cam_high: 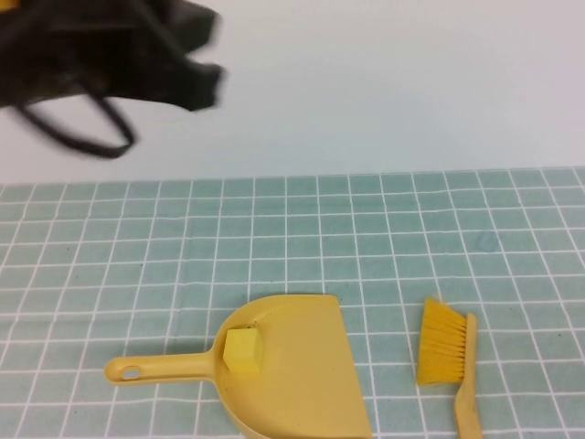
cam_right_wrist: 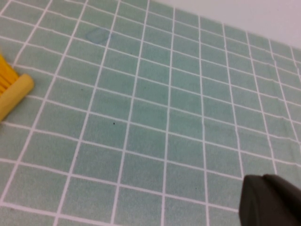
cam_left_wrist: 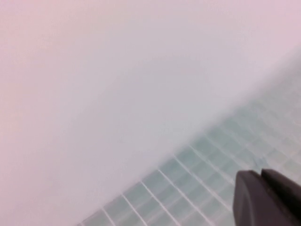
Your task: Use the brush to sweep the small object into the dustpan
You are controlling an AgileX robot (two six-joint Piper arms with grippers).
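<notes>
High view shows the small object (cam_high: pixel 243 350), a pale-yellow cube with soft, rounded edges, already lying on the scoop of the dustpan (cam_high: pixel 297 366), near the back wall where the handle joins. As far as these frames show, the sweeping itself looks finished, and nothing seems left but for the arms to clear away.

The dustpan is smooth mustard-yellow plastic, a wide flat scoop with a low rim and a straight handle ending in a hang hole, pointing to the robot's left. The brush (cam_high: pixel 448 352) lies free on the worktop (cam_high: pixel 302 238) just to the right of the dustpan, apart from it; its short bright-yellow bristles fan outward from a tan, matte handle. The worktop is covered in a pale green grid of squares with white lines.

The left end effector (cam_high: pixel 196 64) hangs high over the far left, blurred, perhaps in motion; it is fully closed. The right end effector (cam_right_wrist: pixel 273 200) sits low near the brush head, holding nothing visible, likewise fully closed.
</notes>
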